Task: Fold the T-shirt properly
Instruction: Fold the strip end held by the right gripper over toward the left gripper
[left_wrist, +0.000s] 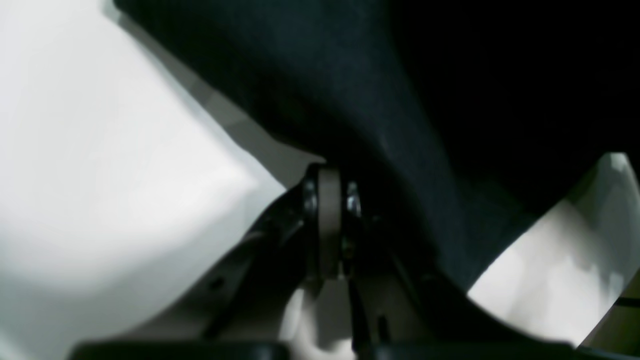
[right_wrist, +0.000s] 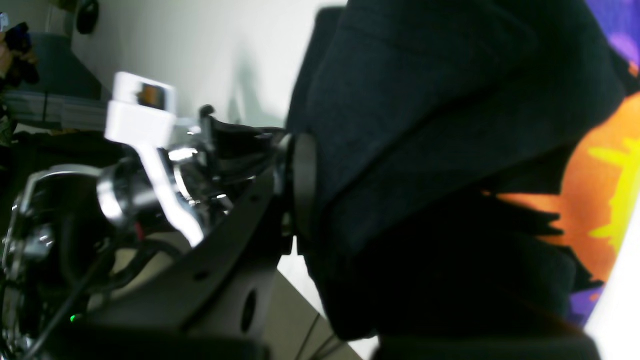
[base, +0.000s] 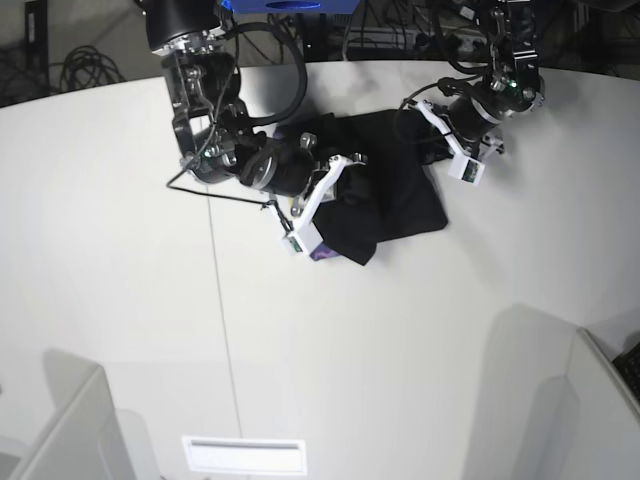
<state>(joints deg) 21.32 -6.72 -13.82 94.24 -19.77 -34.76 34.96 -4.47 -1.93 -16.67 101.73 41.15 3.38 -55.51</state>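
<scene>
Closest to your lenses, you are looking at two pinches on cloth: in the right wrist view the right gripper (right_wrist: 300, 187) is clamping a thick, doubled edge of the T-shirt (right_wrist: 430, 115), with the orange and yellow print on purple showing just beyond the fold. In the left wrist view the left gripper (left_wrist: 334, 220) is sitting pressed fully together at the black hem, and dark fabric is draping away from its tips, so it appears to be pinching a thin layer there. Further out, in the base view, the T-shirt (base: 385, 190) is lying bunched on the white table (base: 120, 300) between the two arms, partly folded over itself, with a corner of print peeking out near the right gripper (base: 335, 180) while the left gripper (base: 440, 135) is working at the opposite edge. Judging by the way it is sagging and creasing, you are handling something light, limp and non-slippery; it will not hold shape by itself. You will likely be doing best taking it at hems or seam corners, both layers together, and keeping it taut between the two grips.
</scene>
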